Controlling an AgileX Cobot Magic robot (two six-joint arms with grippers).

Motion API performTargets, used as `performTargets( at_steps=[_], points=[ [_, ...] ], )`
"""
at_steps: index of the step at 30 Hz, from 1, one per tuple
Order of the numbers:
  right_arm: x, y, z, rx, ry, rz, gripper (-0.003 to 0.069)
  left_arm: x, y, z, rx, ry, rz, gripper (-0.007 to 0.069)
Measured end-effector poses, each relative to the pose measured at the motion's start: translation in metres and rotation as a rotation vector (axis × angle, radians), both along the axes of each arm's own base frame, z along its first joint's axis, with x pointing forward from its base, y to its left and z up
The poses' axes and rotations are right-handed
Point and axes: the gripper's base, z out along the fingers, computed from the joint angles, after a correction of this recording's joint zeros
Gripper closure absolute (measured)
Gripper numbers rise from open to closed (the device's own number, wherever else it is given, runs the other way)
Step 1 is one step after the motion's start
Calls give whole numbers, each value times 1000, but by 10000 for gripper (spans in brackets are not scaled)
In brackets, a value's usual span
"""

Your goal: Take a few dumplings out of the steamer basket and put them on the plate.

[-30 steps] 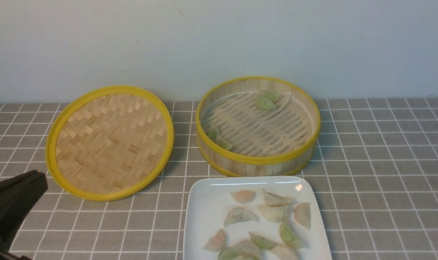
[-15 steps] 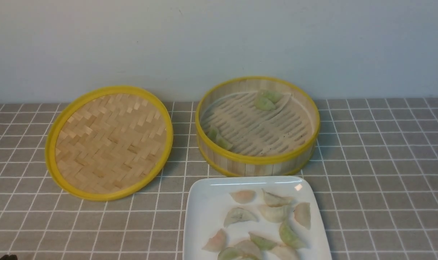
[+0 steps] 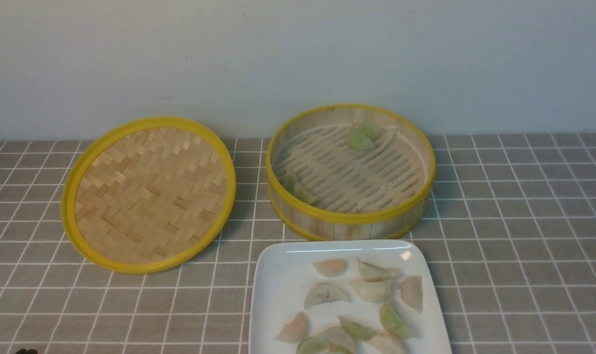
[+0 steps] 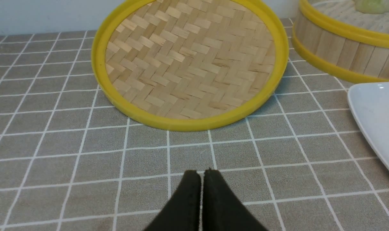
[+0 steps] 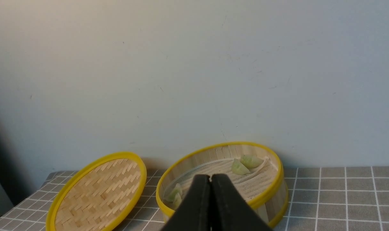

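Note:
The steamer basket point(image 3: 350, 216) stands at the back of the table, right of centre. A pair of greenish dumplings point(image 3: 362, 136) lies at its far side and another pair point(image 3: 298, 189) by its near-left wall. In front of it the white plate point(image 3: 273, 295) carries several dumplings point(image 3: 374, 290). My left gripper point(image 4: 202, 173) is shut with nothing in it, low over the cloth on the near side of the lid. My right gripper point(image 5: 210, 177) is shut and empty too, raised on the near side of the basket point(image 5: 265, 195). Neither gripper shows in the front view.
The woven bamboo lid point(image 3: 150, 194) with a yellow rim lies tilted to the left of the basket. A grey checked cloth point(image 3: 524, 236) covers the table, and a pale wall point(image 3: 298, 59) rises right behind the basket and lid.
My left arm has drawn back out of the front view's lower left corner. The dumplings, basket, plate and lid have not moved.

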Motion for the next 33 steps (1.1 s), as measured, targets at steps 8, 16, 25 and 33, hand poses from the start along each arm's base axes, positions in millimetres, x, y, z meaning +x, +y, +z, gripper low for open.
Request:
performTargets(
  at_steps=[8,16,25,33],
  points=[
    [0,0,0,0,0,0,672,0,0,0,0,0,-1,629],
    [0,0,0,0,0,0,672,0,0,0,0,0,-1,629],
    [0,0,0,-20,-12,4,672,0,0,0,0,0,-1,629],
    [0,12,1,-92,-155,100,672,0,0,0,0,0,-1,629]
  ],
)
